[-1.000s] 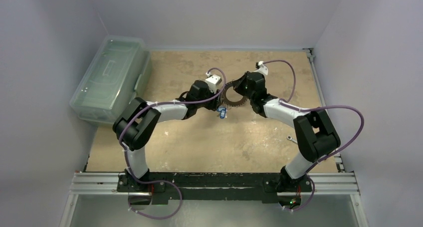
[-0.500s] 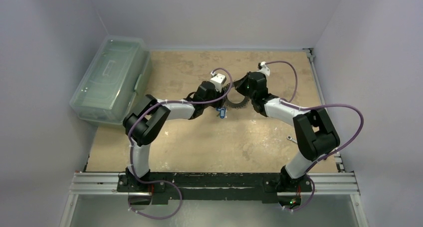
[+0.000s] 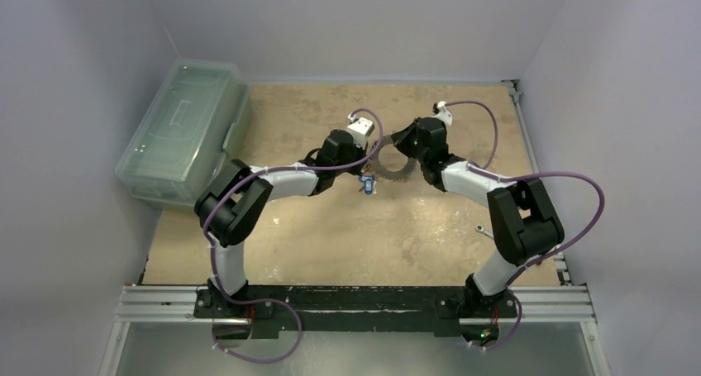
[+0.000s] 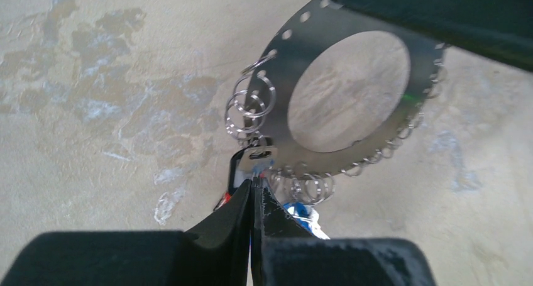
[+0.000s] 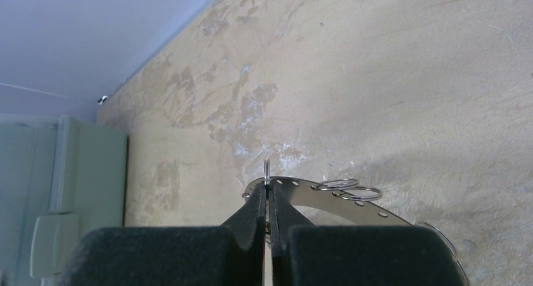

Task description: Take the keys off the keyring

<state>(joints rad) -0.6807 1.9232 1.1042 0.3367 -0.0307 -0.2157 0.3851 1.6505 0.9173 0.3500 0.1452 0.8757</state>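
Note:
The keyring (image 4: 352, 97) (image 3: 388, 168) is a flat silvery band pierced with holes and hung with small split rings; it is held tilted above the table between both arms. My left gripper (image 4: 254, 184) is shut on a silver key (image 4: 259, 155) hanging at the ring's lower edge. A blue-headed key (image 4: 302, 212) and a red bit (image 4: 220, 202) dangle beside its fingers. The right gripper (image 5: 268, 192) is shut on the far rim of the keyring (image 5: 352, 204), at a small upright split ring. From above, the left gripper (image 3: 369, 171) and the right gripper (image 3: 397, 150) face each other.
A clear lidded plastic box (image 3: 182, 128) stands at the table's left edge. A small silver spanner (image 3: 484, 229) lies near the right arm's elbow. Grey walls close in the table at the back and on both sides.
The left gripper was open and has shut on a key at the ring's lower edge. Its arm reached in a little toward the ring. The right gripper stayed shut on the keyring.

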